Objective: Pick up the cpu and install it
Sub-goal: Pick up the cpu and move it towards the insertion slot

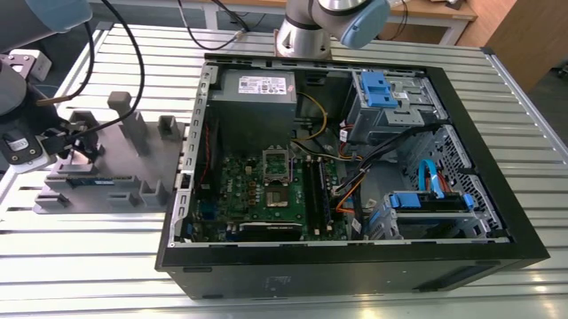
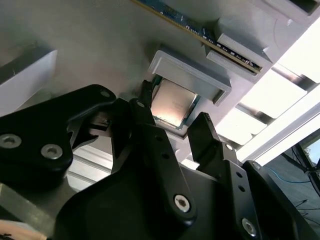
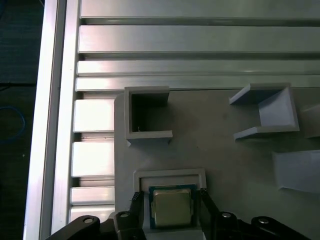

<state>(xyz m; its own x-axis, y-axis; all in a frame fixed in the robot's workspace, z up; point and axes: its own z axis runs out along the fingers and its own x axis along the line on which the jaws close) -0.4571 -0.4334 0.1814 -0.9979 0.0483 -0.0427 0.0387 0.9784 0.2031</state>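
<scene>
The cpu [image 3: 171, 207] [image 2: 172, 102], a small square chip with a shiny metal top, lies in a raised pocket of the grey tray [image 3: 215, 145] [image 1: 98, 193] at the exterior view's left. My gripper [image 3: 170, 200] [image 2: 173, 107] [image 1: 76, 156] is low over that pocket. Its black fingers [image 2: 145, 107] stand on either side of the chip, close to its edges, with small gaps showing. The jaws are open. Inside the open computer case [image 1: 497, 219] the motherboard's socket [image 1: 278, 195] lies bare, its metal frame [image 1: 277, 163] swung up.
A dark memory stick [image 1: 89, 181] [image 2: 200, 30] lies on the tray beside the pocket. Grey posts and brackets [image 1: 133, 126] [image 3: 147, 117] rise from the tray. A second arm's base [image 1: 306, 33] stands behind the case on the slatted metal table [image 1: 89, 252].
</scene>
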